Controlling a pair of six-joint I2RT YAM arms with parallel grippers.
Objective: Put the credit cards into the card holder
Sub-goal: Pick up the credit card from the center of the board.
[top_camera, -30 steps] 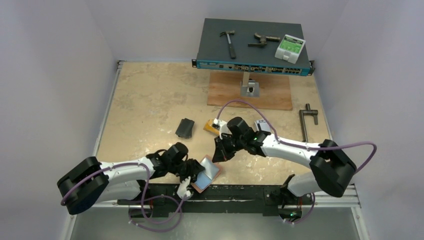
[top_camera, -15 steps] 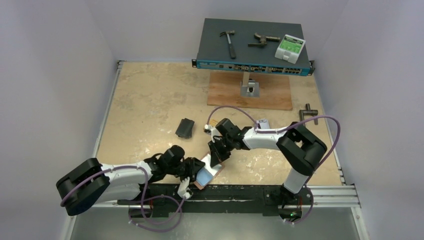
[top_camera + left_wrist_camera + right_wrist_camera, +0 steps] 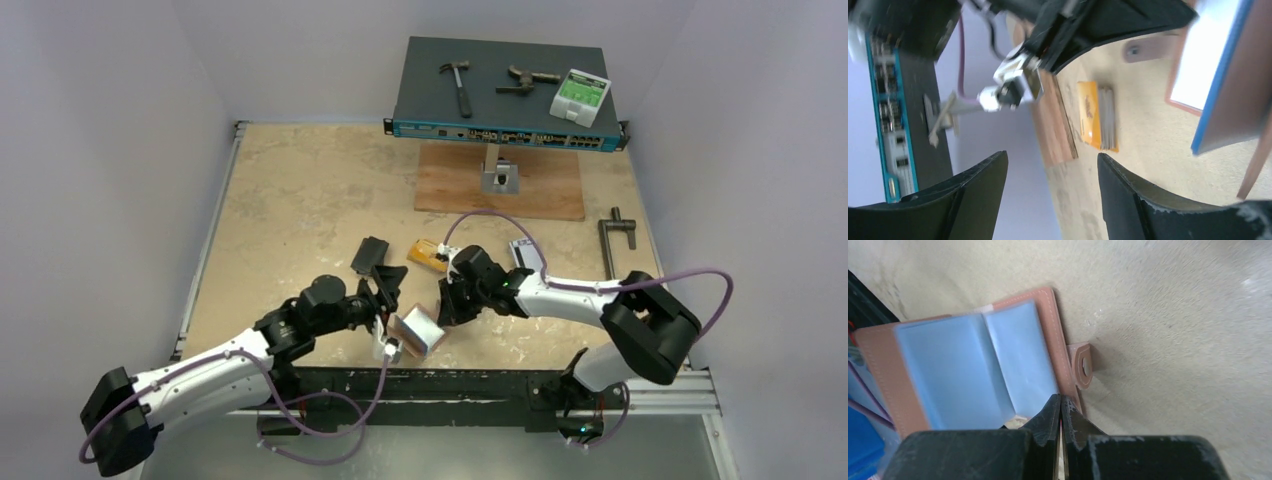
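The salmon-pink card holder (image 3: 420, 332) lies open near the table's front edge, with its blue sleeves (image 3: 973, 365) and snap tab (image 3: 1084, 365) showing. My right gripper (image 3: 445, 305) is shut, its tips (image 3: 1060, 399) over the holder's pink cover edge next to the tab. My left gripper (image 3: 390, 288) is open and empty (image 3: 1053, 160), just left of the holder (image 3: 1233, 75) and not touching it. A black card stack (image 3: 370, 255), an orange-gold stack (image 3: 425, 252) (image 3: 1098, 122) and a silver-grey card (image 3: 525, 252) lie behind the grippers.
A network switch (image 3: 500, 95) on a stand at the back carries a hammer (image 3: 458, 85) and other tools. A wooden board (image 3: 500, 180) lies under it. A metal bar tool (image 3: 612, 245) lies at the right. A black rail (image 3: 450, 385) runs along the front edge.
My left gripper has let go of the card holder and moved up and back, toward the black stack. My right gripper has moved down to the holder's edge.
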